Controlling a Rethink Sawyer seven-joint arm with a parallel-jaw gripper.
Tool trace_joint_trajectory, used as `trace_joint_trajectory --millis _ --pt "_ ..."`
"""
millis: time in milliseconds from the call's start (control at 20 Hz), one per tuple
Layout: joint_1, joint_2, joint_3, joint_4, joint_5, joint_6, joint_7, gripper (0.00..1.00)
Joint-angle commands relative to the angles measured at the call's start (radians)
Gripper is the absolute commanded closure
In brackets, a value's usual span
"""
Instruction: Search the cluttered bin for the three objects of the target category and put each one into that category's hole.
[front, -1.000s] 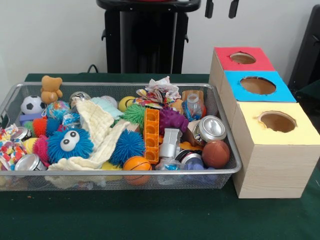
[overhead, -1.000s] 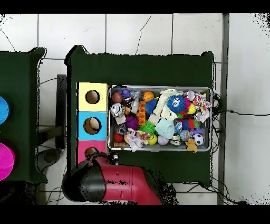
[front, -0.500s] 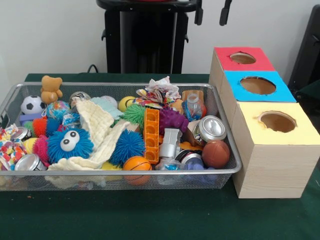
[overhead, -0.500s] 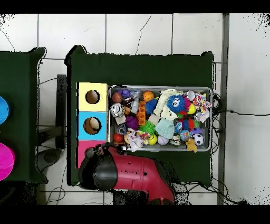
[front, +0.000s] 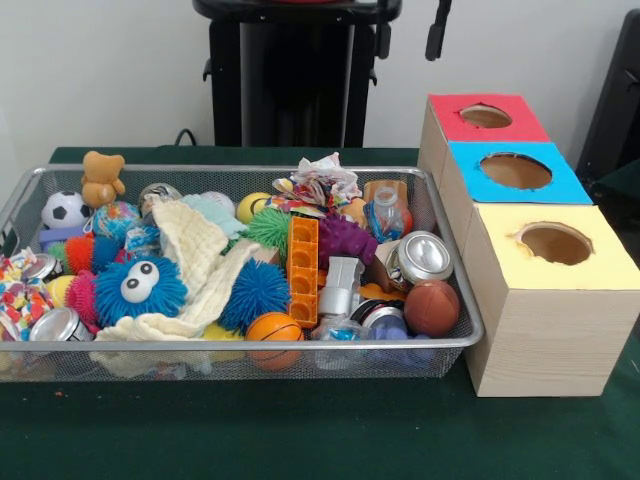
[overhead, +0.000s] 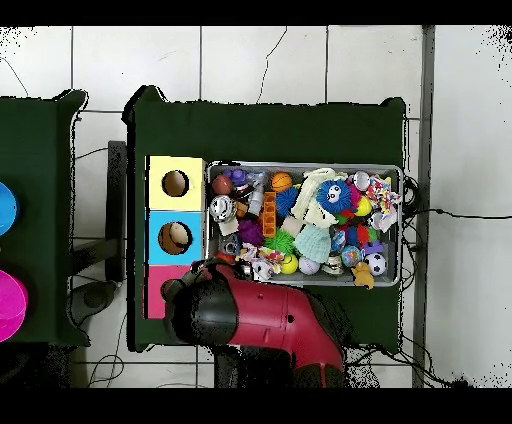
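While the black gripper (front: 410, 30) hangs spread and empty above the silver mesh bin (front: 440, 250), its unidentified targets lie buried; dense clutter there risks a wrong grab

The wire bin (front: 455, 345) sits heaped with toys, balls and cans. Just beside it stands a row of three boxes (front: 545, 330), red, blue and yellow on top, each with a round hole.

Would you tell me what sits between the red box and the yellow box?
The blue box with a round hole sits between the red box and yellow box, touching both; the front view shows it.
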Motion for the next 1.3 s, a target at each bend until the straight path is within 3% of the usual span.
trace_joint_trajectory --millis 50,600,1300 --pt "-0.045 0.032 0.081 -0.073 -0.067 0.093 -0.033 0.0" --pt "-0.121 0.035 0.108 -0.08 -0.092 0.089 -0.099 0.0" --pt "-0.346 0.001 0.224 -0.056 -0.164 0.098 -0.232 0.0"
